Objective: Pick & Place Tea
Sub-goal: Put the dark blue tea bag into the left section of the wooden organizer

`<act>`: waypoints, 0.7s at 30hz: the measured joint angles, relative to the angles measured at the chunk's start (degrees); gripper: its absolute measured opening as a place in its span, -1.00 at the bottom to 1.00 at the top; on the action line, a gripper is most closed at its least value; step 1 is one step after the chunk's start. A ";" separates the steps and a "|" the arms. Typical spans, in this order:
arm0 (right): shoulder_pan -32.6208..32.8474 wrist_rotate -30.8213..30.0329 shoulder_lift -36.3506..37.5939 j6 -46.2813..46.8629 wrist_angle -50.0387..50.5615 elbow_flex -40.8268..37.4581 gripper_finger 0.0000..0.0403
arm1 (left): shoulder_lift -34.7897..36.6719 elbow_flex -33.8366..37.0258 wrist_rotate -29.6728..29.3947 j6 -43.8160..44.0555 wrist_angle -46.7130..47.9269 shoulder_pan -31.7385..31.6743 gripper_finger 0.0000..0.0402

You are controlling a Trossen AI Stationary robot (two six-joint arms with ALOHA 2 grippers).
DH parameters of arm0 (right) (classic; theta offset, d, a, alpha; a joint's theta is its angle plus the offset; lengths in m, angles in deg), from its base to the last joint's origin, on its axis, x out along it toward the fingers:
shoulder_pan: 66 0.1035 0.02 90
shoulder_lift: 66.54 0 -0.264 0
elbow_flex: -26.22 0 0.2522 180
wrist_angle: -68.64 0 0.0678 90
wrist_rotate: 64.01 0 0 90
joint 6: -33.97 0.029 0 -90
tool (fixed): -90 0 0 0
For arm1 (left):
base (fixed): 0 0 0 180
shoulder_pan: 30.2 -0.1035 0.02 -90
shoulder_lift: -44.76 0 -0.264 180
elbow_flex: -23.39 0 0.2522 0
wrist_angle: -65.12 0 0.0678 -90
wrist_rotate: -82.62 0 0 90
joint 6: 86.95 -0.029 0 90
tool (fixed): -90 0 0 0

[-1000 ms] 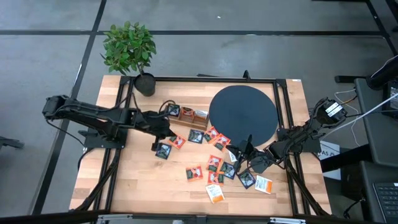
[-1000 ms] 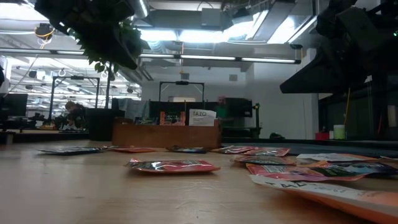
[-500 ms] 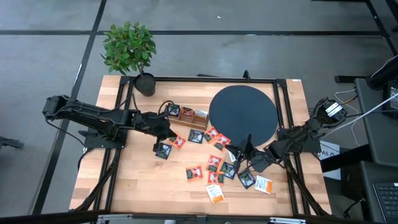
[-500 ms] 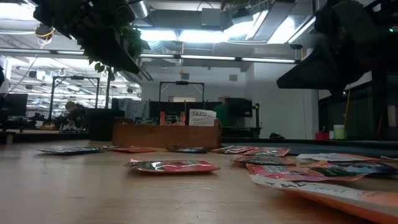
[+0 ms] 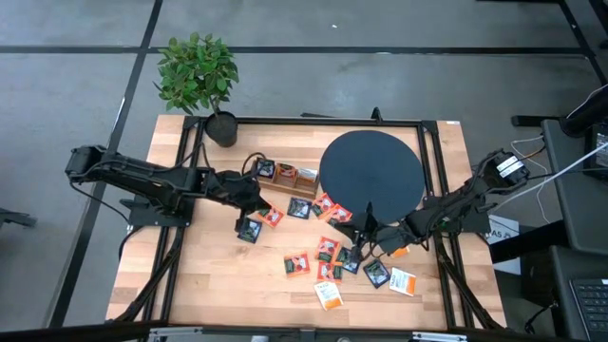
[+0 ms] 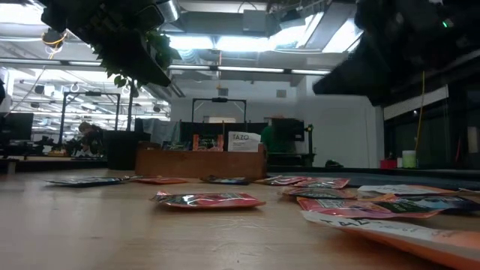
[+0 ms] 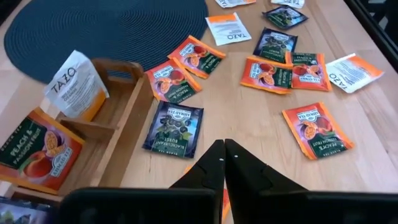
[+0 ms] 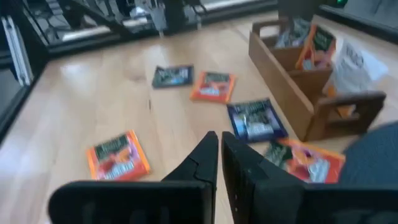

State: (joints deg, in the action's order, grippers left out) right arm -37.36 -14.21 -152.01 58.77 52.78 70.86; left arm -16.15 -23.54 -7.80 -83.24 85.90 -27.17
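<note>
Loose tea sachets (image 5: 328, 250) lie scattered on the wooden table (image 5: 204, 275) near the front edge of the black round mat (image 5: 370, 174); about fifteen can be counted from above. Three more stand in the wooden tray (image 5: 288, 178), one dark blue, one orange-and-green (image 7: 38, 151) and one white (image 7: 76, 83). The left gripper (image 5: 255, 201) hangs beside the tray, its fingers closed together and empty. The right gripper (image 5: 364, 231) sits over the sachets by the mat's near edge, fingers likewise pressed together, holding nothing. One potted plant (image 5: 198, 74) stands at the far left corner.
</note>
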 joint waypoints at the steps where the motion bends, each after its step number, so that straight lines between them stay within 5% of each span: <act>1: -0.02 -0.02 0.00 -0.07 0.30 0.78 -0.87 | -0.12 0.00 -0.01 0.99 0.01 0.00 -0.99; 21: -1.07 -1.73 -1.91 7.21 1.60 3.00 -0.97 | -9.54 0.04 -0.03 15.08 -4.52 0.00 -0.88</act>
State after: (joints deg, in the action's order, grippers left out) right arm -38.43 -15.94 -153.92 65.98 54.39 73.87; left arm -25.69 -23.50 -7.83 -68.16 81.39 -27.17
